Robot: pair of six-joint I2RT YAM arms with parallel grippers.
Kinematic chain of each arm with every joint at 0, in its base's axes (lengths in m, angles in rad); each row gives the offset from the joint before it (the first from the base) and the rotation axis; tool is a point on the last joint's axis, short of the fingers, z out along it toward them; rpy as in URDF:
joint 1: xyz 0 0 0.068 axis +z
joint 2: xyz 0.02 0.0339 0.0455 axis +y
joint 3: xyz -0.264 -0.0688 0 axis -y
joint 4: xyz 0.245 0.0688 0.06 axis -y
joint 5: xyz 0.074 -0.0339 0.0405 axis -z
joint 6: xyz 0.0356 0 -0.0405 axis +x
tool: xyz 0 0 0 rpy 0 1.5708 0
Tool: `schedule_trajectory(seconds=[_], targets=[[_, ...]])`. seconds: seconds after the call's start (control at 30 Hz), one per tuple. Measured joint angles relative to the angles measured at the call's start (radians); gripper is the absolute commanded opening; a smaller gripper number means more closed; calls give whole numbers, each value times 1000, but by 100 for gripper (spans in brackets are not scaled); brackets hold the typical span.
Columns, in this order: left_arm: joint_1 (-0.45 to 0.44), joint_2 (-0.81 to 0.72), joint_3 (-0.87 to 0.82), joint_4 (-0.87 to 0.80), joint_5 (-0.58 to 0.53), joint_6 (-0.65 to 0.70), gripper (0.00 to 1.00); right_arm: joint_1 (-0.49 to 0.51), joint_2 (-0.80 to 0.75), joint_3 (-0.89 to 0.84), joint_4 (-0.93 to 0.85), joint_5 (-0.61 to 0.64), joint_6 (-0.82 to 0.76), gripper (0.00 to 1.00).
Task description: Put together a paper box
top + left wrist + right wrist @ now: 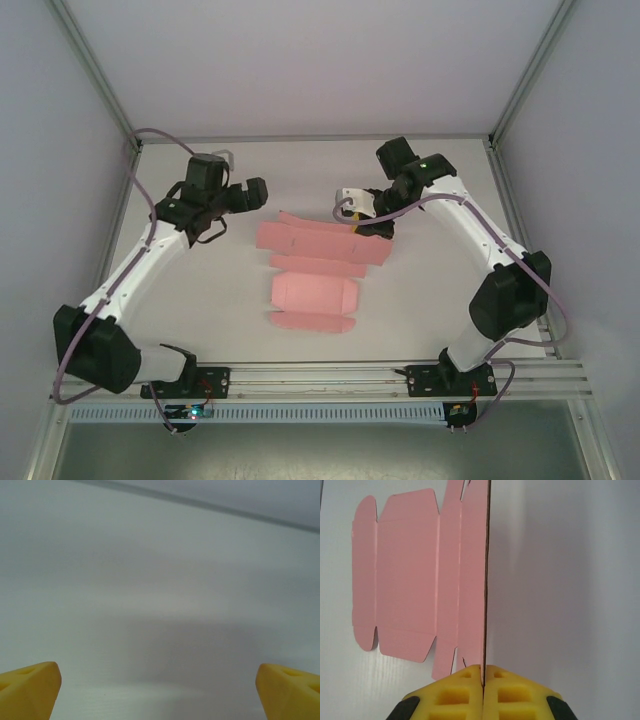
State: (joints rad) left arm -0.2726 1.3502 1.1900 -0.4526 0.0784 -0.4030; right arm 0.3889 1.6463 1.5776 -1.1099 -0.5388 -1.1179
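Observation:
The paper box (312,273) is a flat pink die-cut sheet with flaps and creases, lying mid-table. In the right wrist view the paper box (410,575) spreads to the left, with its far edge panel turned up on edge between the yellow fingers (455,690). My right gripper (483,677) is shut on that edge; from above the right gripper (367,226) sits at the sheet's far right corner. My left gripper (250,193) hovers left of the sheet's far end, apart from it. Its yellow fingertips (30,687) stand wide apart over bare table, so the left gripper (160,692) is open.
The white table (200,280) is walled by grey panels on three sides, with an aluminium rail (350,375) along the near edge. Both arm bases stand on that rail. Purple cables loop off each arm.

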Motion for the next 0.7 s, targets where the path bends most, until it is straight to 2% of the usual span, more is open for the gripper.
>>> schedule_trajectory(seconds=[0.13, 0.33, 0.47, 0.7], targets=[[0, 45, -4, 21, 146, 54, 100, 0, 0, 9, -28, -4, -43, 0], [1, 46, -60, 94, 396, 126, 100, 0, 28, 37, -35, 1, -17, 0], [0, 46, -85, 101, 466, 156, 100, 0, 65, 74, -34, 4, 33, 0], [-12, 40, -122, 120, 522, 193, 100, -1, 90, 79, -23, 3, 122, 0]])
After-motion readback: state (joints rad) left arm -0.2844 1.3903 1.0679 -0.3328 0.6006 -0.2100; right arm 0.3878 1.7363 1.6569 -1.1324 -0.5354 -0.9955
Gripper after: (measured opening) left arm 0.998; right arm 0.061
